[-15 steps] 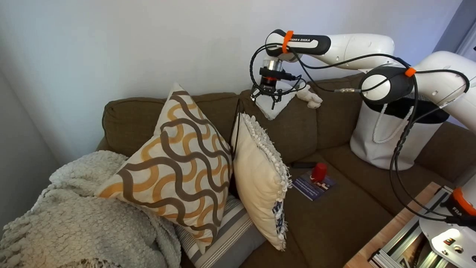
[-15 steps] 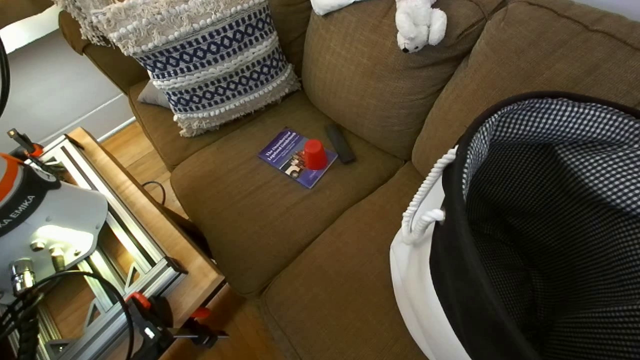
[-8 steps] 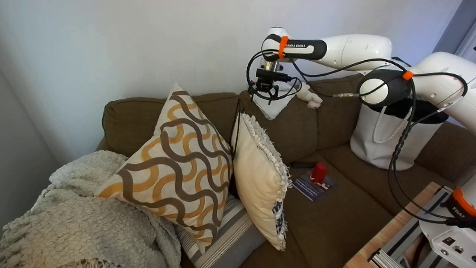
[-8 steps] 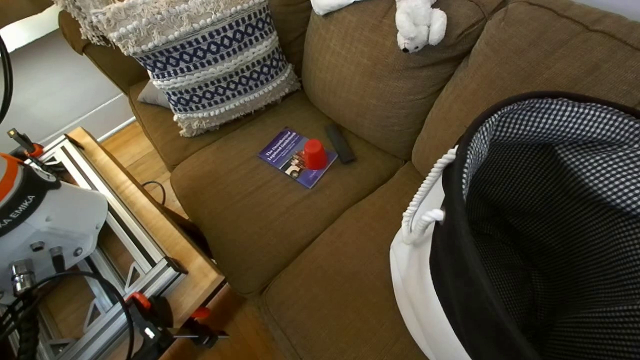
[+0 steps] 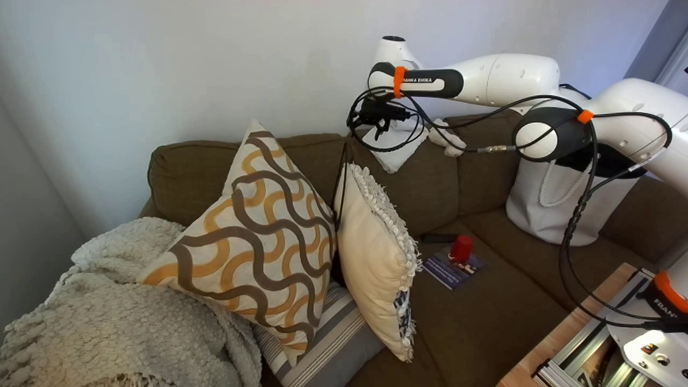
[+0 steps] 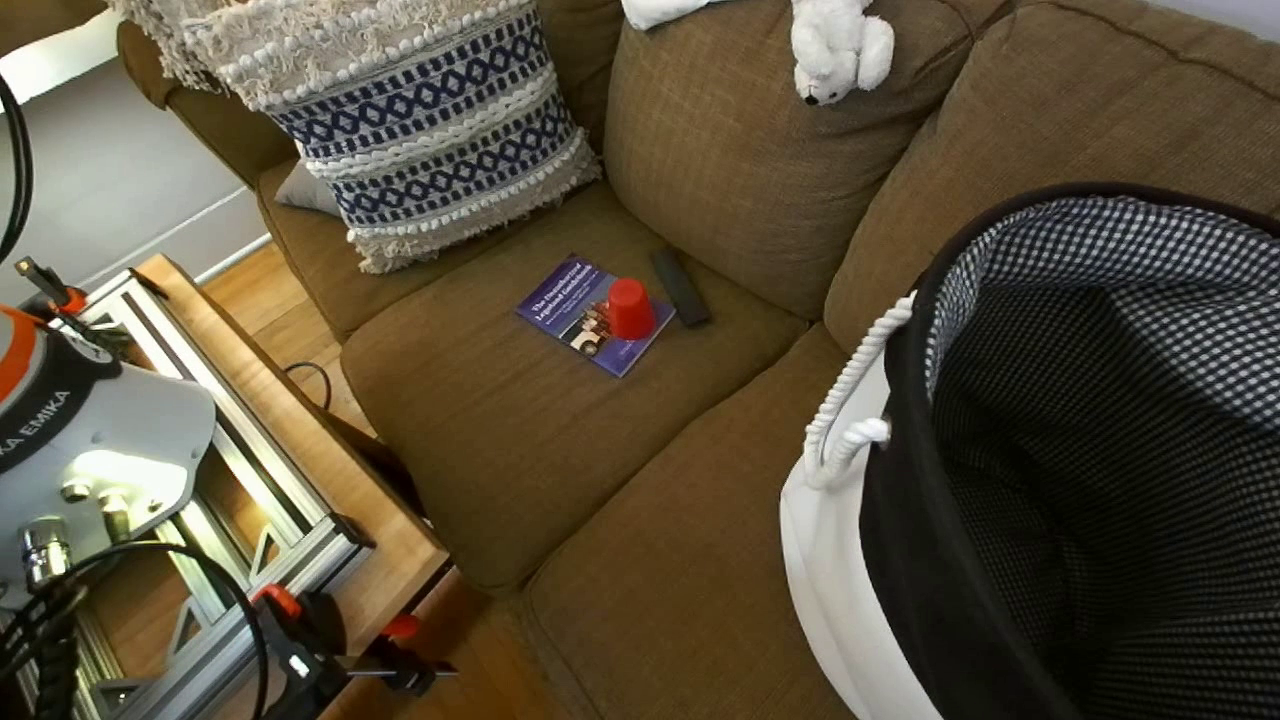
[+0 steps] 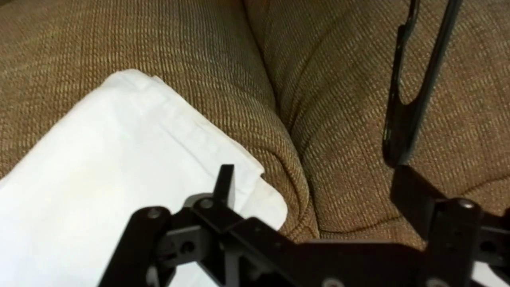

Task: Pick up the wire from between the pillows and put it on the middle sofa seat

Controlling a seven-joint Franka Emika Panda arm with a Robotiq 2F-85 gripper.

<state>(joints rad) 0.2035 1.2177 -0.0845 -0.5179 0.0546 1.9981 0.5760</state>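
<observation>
Hovering, hand (image 7: 314, 167) spread wide across the white cloth's (image 7: 115, 171) edge, room between fingertips (image 7: 415, 197); wire (image 7: 398, 133) near one, contact unclear.

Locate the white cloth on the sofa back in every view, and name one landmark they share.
In an exterior view: the white cloth, upper half, just right of centre.
In an exterior view: the cloth, top edge near the middle, cut off.
In the wrist view: the cloth on the left, partly behind the claw.
Shared landmark: the brown back cushion it lies on.
</observation>
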